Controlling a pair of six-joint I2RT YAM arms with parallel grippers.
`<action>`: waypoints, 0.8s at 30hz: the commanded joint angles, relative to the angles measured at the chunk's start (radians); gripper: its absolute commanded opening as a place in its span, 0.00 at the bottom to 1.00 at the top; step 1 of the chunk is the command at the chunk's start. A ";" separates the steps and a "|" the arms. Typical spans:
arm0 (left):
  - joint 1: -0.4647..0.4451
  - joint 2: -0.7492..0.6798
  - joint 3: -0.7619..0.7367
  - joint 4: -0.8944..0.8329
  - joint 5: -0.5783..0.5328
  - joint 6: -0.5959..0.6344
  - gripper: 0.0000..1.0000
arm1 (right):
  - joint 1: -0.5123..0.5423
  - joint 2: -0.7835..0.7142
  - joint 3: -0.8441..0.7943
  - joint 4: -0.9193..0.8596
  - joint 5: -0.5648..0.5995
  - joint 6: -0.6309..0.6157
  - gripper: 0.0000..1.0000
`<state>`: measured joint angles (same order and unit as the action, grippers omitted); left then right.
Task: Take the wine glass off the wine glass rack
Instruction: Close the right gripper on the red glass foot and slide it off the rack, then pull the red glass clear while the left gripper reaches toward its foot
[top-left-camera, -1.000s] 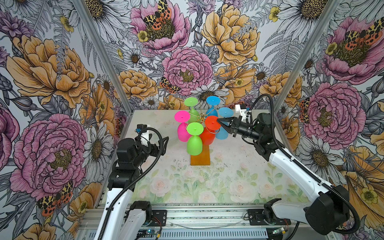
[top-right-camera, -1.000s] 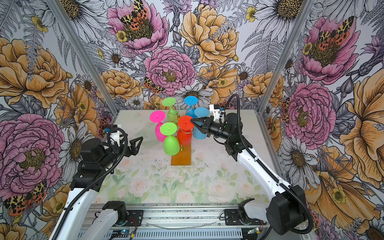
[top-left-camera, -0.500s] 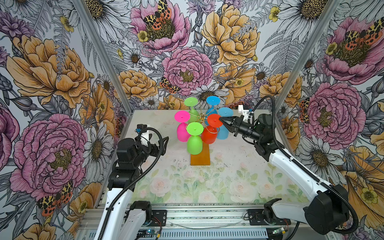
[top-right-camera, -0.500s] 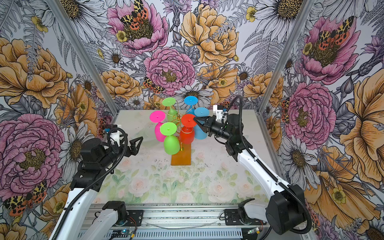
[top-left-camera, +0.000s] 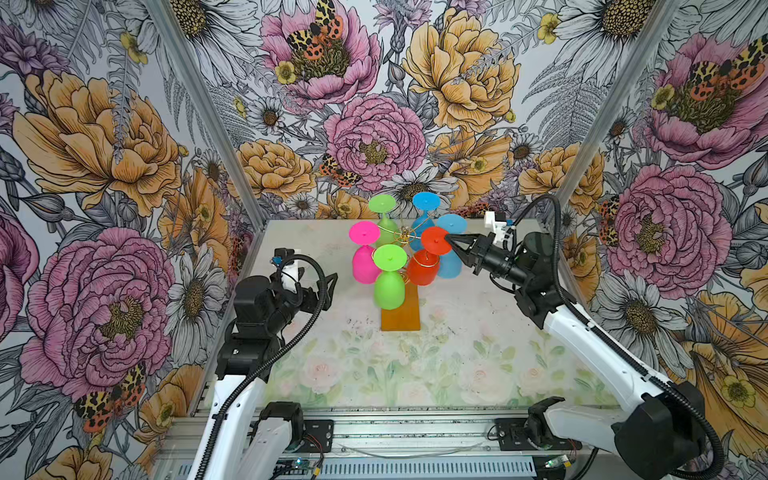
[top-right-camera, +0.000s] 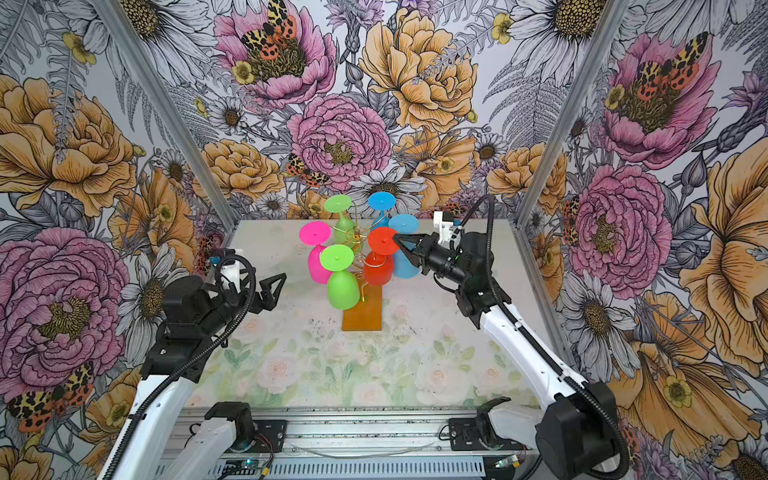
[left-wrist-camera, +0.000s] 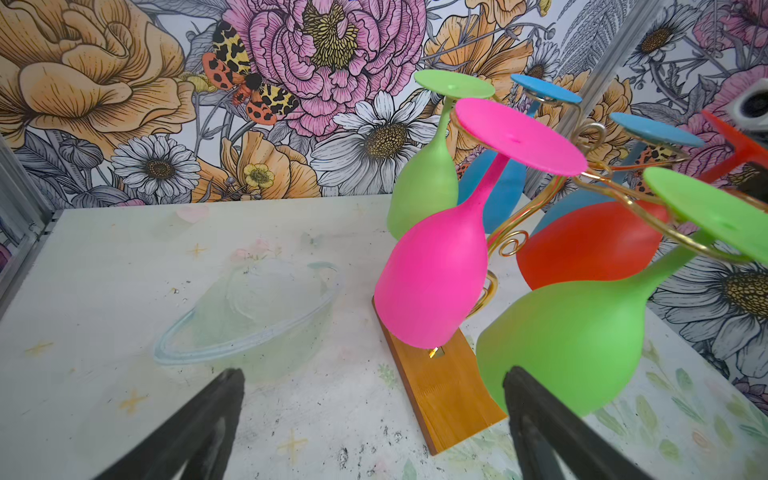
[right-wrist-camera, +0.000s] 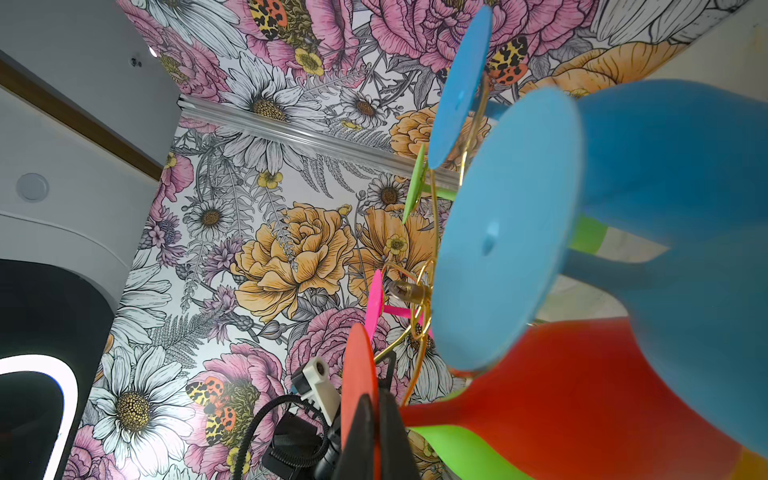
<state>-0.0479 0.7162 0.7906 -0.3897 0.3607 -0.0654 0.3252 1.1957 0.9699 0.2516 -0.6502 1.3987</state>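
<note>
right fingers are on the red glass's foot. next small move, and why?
Probably draw the right gripper back toward its own arm, sliding the red wine glass outward along its wire arm. The fingers are shut on the rim of its foot, its stem hangs in the wine glass rack, and a blue wine glass hangs close beside it, so go slowly.

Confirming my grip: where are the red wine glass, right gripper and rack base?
red wine glass (top-left-camera: 422, 274), in a top view, on its bowl.
right gripper (top-left-camera: 449, 239), in a top view, midway between its fingertips.
rack base (top-left-camera: 401, 318), in a top view, on its bare front.
</note>
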 joint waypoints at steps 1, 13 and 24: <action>0.012 0.003 -0.011 0.049 0.030 -0.037 0.99 | -0.008 -0.044 -0.021 0.010 0.007 0.002 0.00; 0.021 0.061 0.044 -0.028 0.030 -0.081 0.99 | -0.025 -0.141 -0.064 -0.073 -0.018 -0.039 0.00; -0.007 0.036 0.144 -0.197 0.140 -0.096 0.99 | -0.033 -0.231 -0.060 -0.298 -0.104 -0.303 0.00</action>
<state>-0.0452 0.7860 0.8928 -0.5228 0.4446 -0.1352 0.3027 1.0012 0.8982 0.0273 -0.7094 1.2270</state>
